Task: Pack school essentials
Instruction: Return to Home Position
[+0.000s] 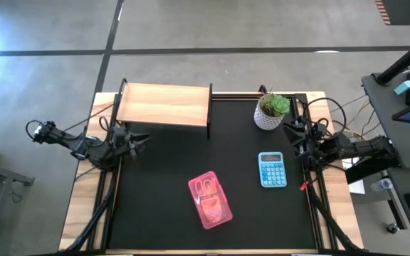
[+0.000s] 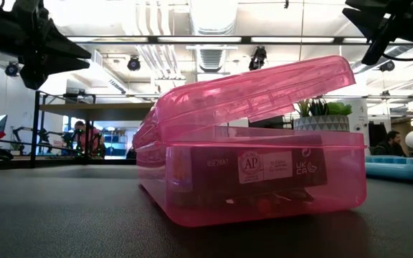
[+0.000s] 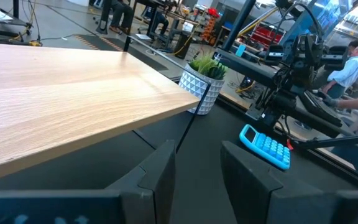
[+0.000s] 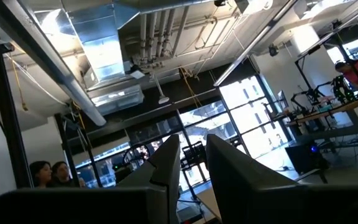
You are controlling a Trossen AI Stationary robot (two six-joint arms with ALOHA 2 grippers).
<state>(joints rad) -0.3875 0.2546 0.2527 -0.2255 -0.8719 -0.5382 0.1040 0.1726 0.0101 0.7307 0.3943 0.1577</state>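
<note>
A pink see-through case point(image 1: 210, 200) lies on the black table top, near the middle of the near half. Its lid point(image 2: 264, 89) stands ajar, raised on one side. School essentials show through its walls: a printed box point(image 2: 264, 169) low inside and a scissors outline point(image 1: 205, 188) under the lid. My left gripper point(image 1: 142, 139) hovers by the table's left edge, in front of the wooden shelf's corner; its fingers point(image 3: 160, 171) are open and hold nothing. My right gripper point(image 1: 291, 130) waits at the right edge beside the plant, pointing upward, fingers point(image 4: 169, 155) slightly apart and holding nothing.
A wooden shelf point(image 1: 164, 104) on black legs stands at the far left. A potted green plant point(image 1: 271, 110) sits at the far right, with a blue calculator point(image 1: 272, 169) nearer on the right. People and desks show in the room beyond the table.
</note>
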